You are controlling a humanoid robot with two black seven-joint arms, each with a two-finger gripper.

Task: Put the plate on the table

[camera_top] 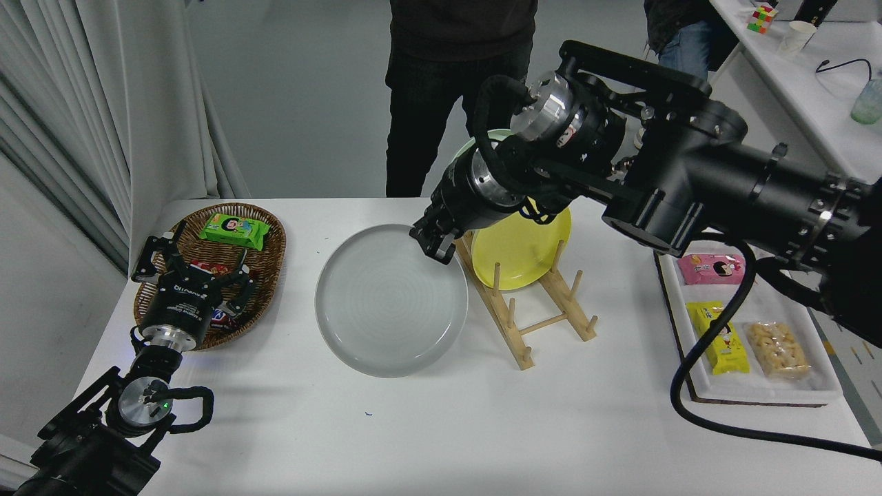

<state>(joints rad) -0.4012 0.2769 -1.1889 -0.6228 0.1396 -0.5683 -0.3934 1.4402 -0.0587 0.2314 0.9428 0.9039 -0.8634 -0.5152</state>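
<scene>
The pale grey plate (389,303) lies nearly flat over the white table (441,427), left of the wooden rack. My right gripper (433,246) is shut on the plate's far right rim. The right arm reaches in from the right edge across the rack. My left gripper (189,272) is parked at the lower left, open, over the wicker basket. I cannot tell whether the plate's underside rests fully on the table.
A wooden plate rack (527,313) holds a yellow plate (520,251) and a mint-green plate (475,148), mostly hidden by the arm. A wicker basket (269,258) with snacks is at the left. A white snack tray (747,393) is at the right. A person (458,76) stands at the far side.
</scene>
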